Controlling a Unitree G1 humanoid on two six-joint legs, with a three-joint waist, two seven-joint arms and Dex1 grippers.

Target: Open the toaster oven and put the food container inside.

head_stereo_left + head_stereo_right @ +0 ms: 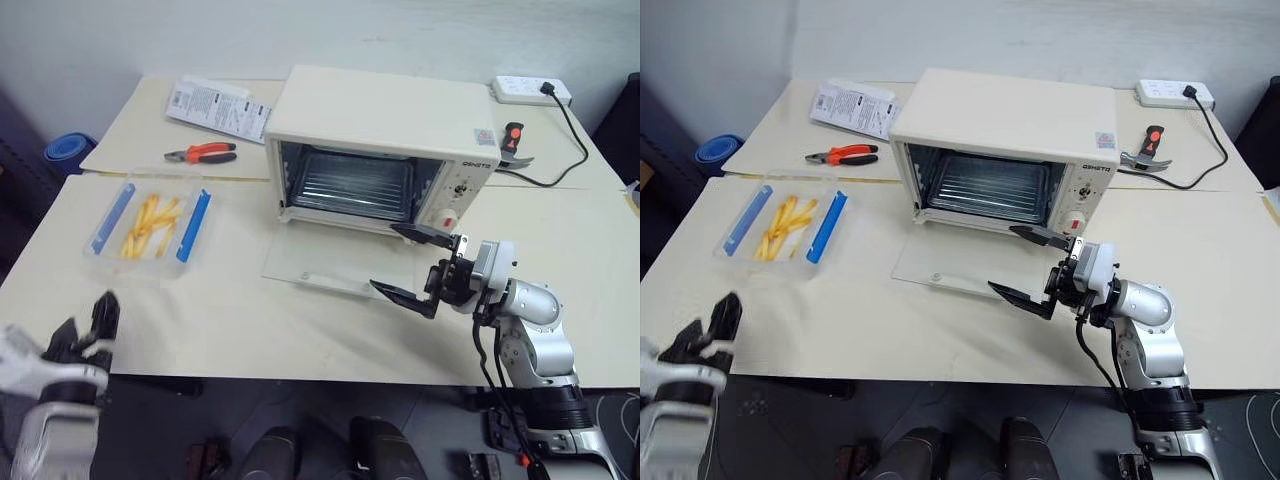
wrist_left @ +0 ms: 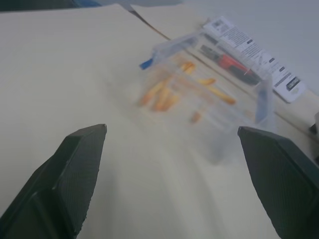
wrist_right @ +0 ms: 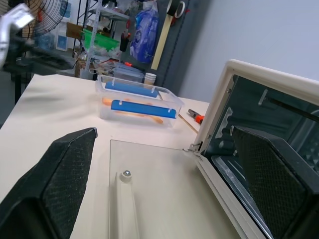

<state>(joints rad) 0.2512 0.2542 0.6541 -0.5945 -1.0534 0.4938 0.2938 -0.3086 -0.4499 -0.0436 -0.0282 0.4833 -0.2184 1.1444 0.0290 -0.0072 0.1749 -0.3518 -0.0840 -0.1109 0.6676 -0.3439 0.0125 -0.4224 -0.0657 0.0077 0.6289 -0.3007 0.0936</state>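
One food container (image 1: 148,222) sits on the left half of the table (image 1: 250,320), well apart from the toaster oven (image 1: 380,150). It is a shallow clear box with two blue side clips and yellow fry-like sticks inside, and nothing is touching it. Right of it the oven stands with its glass door (image 1: 325,265) folded flat onto the table toward me, the wire rack (image 1: 352,185) exposed, so I judge the opening done and the pickup to be the step in hand.

My left gripper (image 1: 85,335) hovers at the near left edge of the table, jaws spread wide and empty. In the left wrist view the box lies ahead between the two fingers (image 2: 70,174) but some way off. My right gripper (image 1: 415,265) hangs just over the near right corner of the lowered door, jaws also wide and empty.

To do this well, I would bring the left gripper in level and straddle one long wall of the box near its middle, closing gently, since thin clear plastic may flex or slide on the smooth top. I would lift it flat so the sticks stay put. Beyond the box, the orange-handled pliers (image 1: 200,153) and the printed leaflet (image 1: 215,103) lie clear of that path.
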